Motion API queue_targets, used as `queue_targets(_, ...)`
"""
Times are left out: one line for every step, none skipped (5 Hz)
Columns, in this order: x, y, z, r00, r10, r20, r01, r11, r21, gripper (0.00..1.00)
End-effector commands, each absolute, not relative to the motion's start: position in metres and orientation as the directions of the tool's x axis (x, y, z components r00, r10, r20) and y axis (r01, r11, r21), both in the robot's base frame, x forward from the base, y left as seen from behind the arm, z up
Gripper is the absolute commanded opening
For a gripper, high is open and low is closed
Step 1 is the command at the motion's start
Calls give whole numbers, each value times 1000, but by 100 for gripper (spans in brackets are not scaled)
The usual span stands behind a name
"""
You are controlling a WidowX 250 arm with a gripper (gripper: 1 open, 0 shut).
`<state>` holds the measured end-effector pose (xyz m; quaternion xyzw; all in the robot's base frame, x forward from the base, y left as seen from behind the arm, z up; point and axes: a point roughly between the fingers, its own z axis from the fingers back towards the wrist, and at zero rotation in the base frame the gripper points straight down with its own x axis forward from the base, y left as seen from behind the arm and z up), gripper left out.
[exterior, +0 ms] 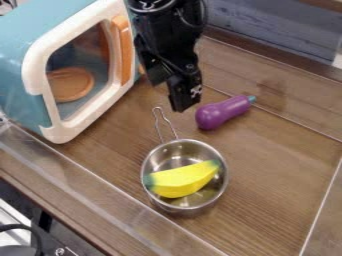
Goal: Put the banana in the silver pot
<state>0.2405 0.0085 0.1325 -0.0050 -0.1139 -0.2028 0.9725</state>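
Tool point(183, 97) first: from my seat I read its dark fingers as spread apart with nothing between them, pointing steeply down and hanging clear above the counter point(287, 125), up beside the toy microwave point(60, 65) and well above the silver pot point(185, 177). Empty and high like that, it looks to me like a hand that has no more business with the load.

That fits where the banana point(185, 180) lies. It sits inside the pot, resting on the bottom, its curve running across most of the width with one tip toward the right wall. It lies low and settled, nothing propping it against the rim, so I judge the placing done and the job as good as finished.

The pot's thin wire handle point(160, 126) points up the frame toward the arm, ending roughly below the tool. I would want the fingers to keep clear of that loop; a snag there could drag the light pot and tip the fruit out.

Off to the right, a purple toy eggplant point(222, 111) lies on its side on the wood, apart from the pot and out of the way. It plays no part here, and the tool hangs near it without touching.
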Motion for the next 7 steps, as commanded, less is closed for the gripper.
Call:
queue_targets(247,25,146,870,-414,268,410,909,72,100)
queue_targets(250,35,143,859,-431,275,425,901,84,100)
queue_targets(252,43,141,850,-448,276,440,893,95,100)
queue_targets(257,46,143,877,-392,278,379,920,102,100)
queue_targets(263,46,143,896,-342,283,326,940,103,0)
queue_targets(279,42,135,908,-311,282,294,950,102,0)
queue_targets(295,38,128,913,-294,282,278,956,97,0)
